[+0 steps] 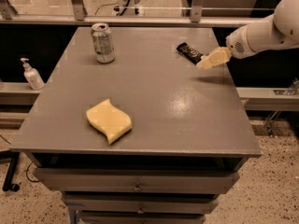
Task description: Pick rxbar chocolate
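Approach stage: hovering the gripper (204,63) over the far right of the tabletop (154,106), just right of the rxbar chocolate (188,52), tip almost meeting its near end. Lying flat, long axis running far-left to near-right, pointing toward that tip. Not making out whether opened or closed.

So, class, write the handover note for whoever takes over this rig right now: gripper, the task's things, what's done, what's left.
Gripper: over the far right part of the table, close beside the near end of the rxbar chocolate; contact cannot be told.
Bar: flat on the table, not lifted.
Done: gripper is at the bar.
Left: grasp it and lift.
The drink can and yellow sponge sit apart, to the left.
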